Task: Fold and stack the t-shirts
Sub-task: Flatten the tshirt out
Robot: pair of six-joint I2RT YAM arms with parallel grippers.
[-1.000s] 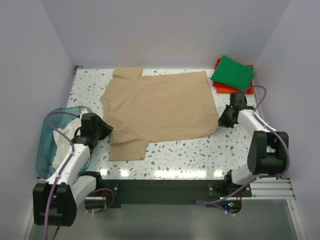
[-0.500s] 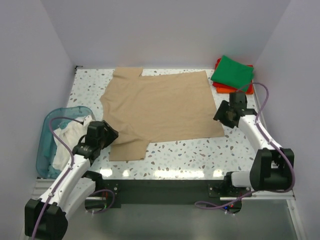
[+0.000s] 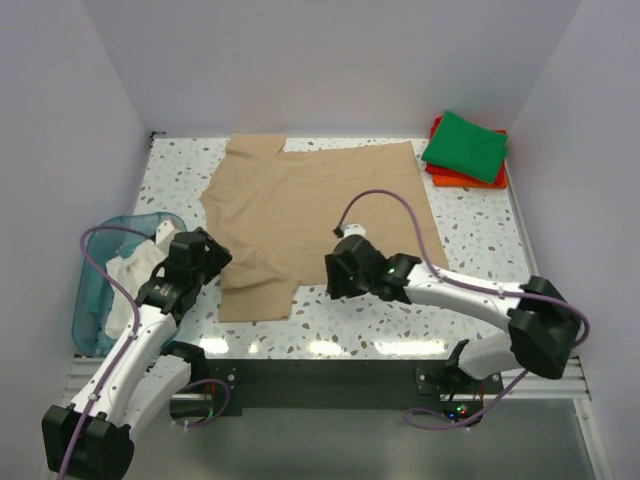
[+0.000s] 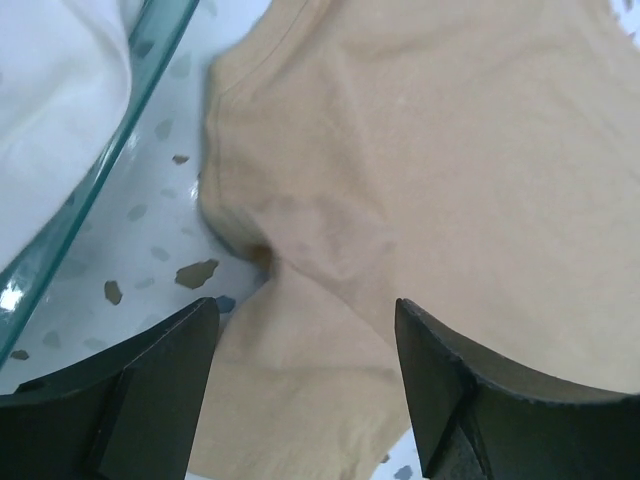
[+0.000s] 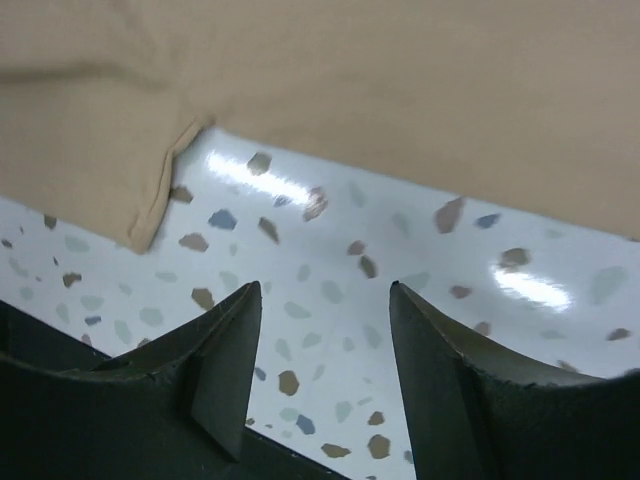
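Note:
The tan t-shirt lies spread flat on the speckled table, one sleeve pointing toward the near edge. My left gripper hovers open over that sleeve's left side; in the left wrist view its jaws straddle tan cloth with nothing pinched. My right gripper stands open at the shirt's near hem; in the right wrist view its jaws are over bare table, the hem just beyond. A folded green t-shirt rests on an orange-red one at the far right. A white t-shirt sits in the basket.
A translucent teal basket stands at the table's left edge, its rim close beside my left gripper. Bare speckled table runs along the near edge, right of the sleeve. Walls close in on three sides.
Both grippers have opened and let go of the tan shirt. The right arm has swung from the shirt's right edge to the middle of its near hem. The left gripper shifted slightly.

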